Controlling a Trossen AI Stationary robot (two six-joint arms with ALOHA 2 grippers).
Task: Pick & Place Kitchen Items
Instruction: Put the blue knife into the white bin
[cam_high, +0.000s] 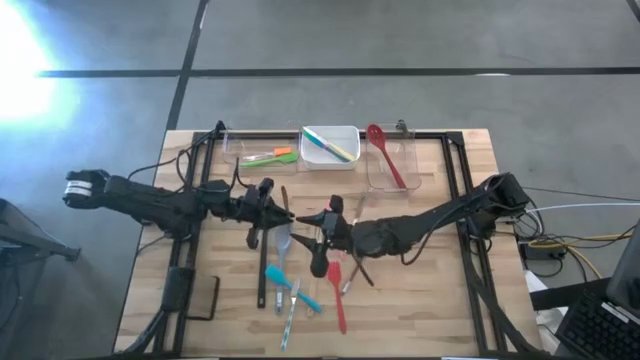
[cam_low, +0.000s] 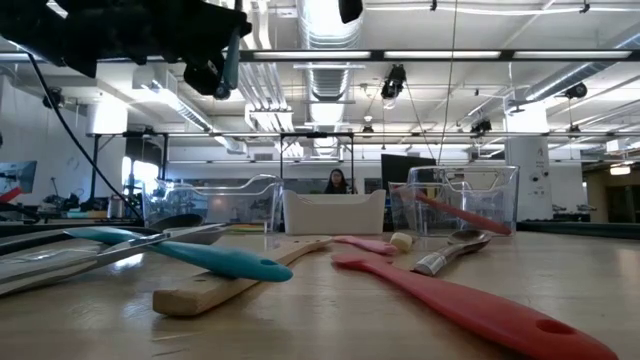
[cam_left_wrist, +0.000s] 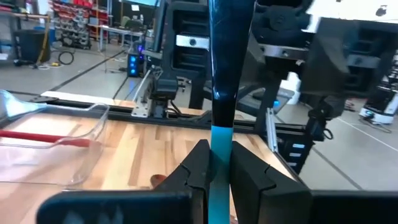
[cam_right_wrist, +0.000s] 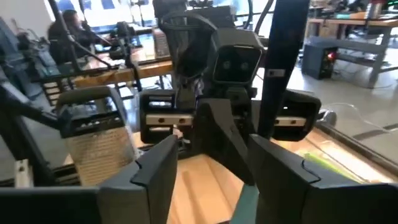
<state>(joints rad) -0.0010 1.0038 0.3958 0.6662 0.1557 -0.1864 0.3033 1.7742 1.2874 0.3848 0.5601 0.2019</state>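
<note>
My left gripper (cam_high: 272, 207) is over the middle of the table, shut on a slim utensil with a teal part and a black part (cam_left_wrist: 225, 68). The utensil also shows in the low view (cam_low: 232, 58), high above the table. My right gripper (cam_high: 322, 226) faces it at close range and is open. In the right wrist view (cam_right_wrist: 214, 177) its fingers stand wide apart, with a bit of teal (cam_right_wrist: 246, 202) low between them and the black part (cam_right_wrist: 281, 68) beside one finger. Several other utensils lie on the near table, among them a teal one (cam_high: 281, 276) and a red one (cam_high: 338, 296). My left gripper pinches the utensil's teal part (cam_left_wrist: 221, 142) between its two fingers (cam_left_wrist: 198, 167). The utensil is lifted clear of the table. Its black part runs upward from the fingertips.
Along the far edge stand a clear tub (cam_high: 262, 152) with green and orange utensils, a white tub (cam_high: 330, 145) with utensils, and a clear tub (cam_high: 392, 160) with a red spoon. A red spatula (cam_high: 318, 262) lies under my right gripper. A person sits beyond the table (cam_low: 337, 182).
</note>
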